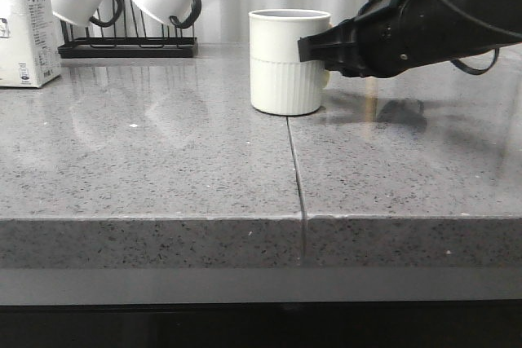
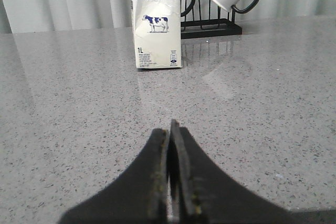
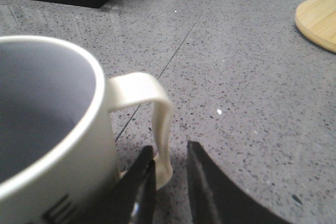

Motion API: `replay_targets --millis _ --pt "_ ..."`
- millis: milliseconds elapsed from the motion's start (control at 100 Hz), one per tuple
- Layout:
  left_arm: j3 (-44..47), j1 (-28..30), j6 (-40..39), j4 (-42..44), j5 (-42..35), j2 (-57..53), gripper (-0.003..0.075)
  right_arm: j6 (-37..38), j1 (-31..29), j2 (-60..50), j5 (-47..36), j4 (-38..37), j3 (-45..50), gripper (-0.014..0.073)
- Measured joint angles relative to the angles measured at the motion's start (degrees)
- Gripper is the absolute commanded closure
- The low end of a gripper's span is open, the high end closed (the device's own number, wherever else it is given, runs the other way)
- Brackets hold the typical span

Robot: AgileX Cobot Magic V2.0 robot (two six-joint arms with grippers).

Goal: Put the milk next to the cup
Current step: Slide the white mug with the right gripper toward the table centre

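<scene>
The milk point(image 2: 156, 22) stood upright on the grey counter point(image 1: 163, 160), well to the left of the cup point(image 1: 287, 61) and just left of the black mug rack point(image 1: 126, 42), with its cow panel facing the left gripper point(image 2: 171, 129). That gripper lay low over the counter, well short of the carton, its fingers pressed together and holding nothing. The cup stood near the counter seam point(image 1: 295, 177), upright and apparently empty. The right gripper point(image 3: 169, 163) was at the cup's far-right side, its fingers narrowly parted astride the handle point(image 3: 160, 124); one finger appeared to touch the handle, but a firm grip could not be confirmed. In my judgement the carton had not yet been taken up, and the step in hand fell to the left arm: part the fingers wider than the carton, approach squarely, grip the body below the blue top, carry it upright, and set it just left of the cup without contact.
</scene>
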Motion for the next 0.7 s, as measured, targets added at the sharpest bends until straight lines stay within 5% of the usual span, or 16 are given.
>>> replay_targets --millis 230,460,700 --pt "0.0 0.0 0.0 0.0 0.0 0.0 0.0741 0.0 0.0 -6.7 -0.9 0.0 6.8 0.0423" --pt "0.0 0.0 0.0 0.0 0.0 0.0 0.0741 0.0 0.0 -20.6 4.9 0.0 14.9 0.0663" --pt "0.0 0.0 0.0 0.0 0.0 0.0 0.0741 0.0 0.0 -38.2 15.0 0.0 21.8 0.0661"
